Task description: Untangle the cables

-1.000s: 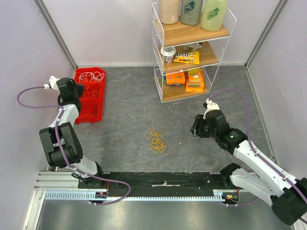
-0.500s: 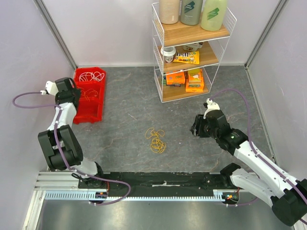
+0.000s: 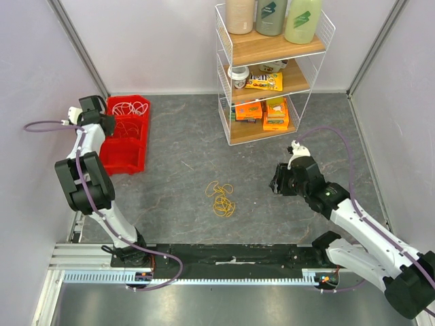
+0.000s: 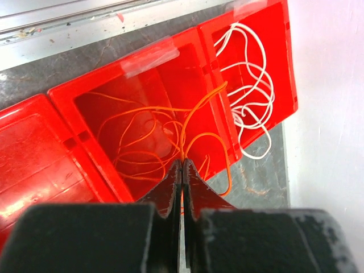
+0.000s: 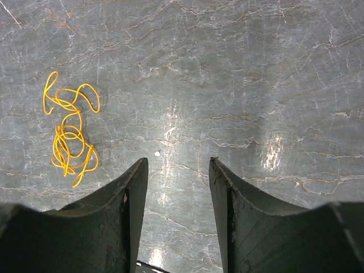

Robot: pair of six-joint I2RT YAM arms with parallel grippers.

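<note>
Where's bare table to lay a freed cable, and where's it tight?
Bare: tabletop between red bin and yellow cable, and right of that cable under the right gripper. Crowded: the bin's orange cable and white cable compartments, and beside the wire shelf.

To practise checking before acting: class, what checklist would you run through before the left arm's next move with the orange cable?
1. Left end effector shut on the thin orange cable: ok.
2. Orange cable free of the thin white cable: cannot tell; an orange loop crosses their divider.
3. White cable wholly inside the red plastic bin: not ok; one loop hangs over its wall.
4. Right end effector open, empty: ok.
5. Thin yellow cable lies alone on the grey stone-patterned table, apart from both end effectors: ok.
</note>
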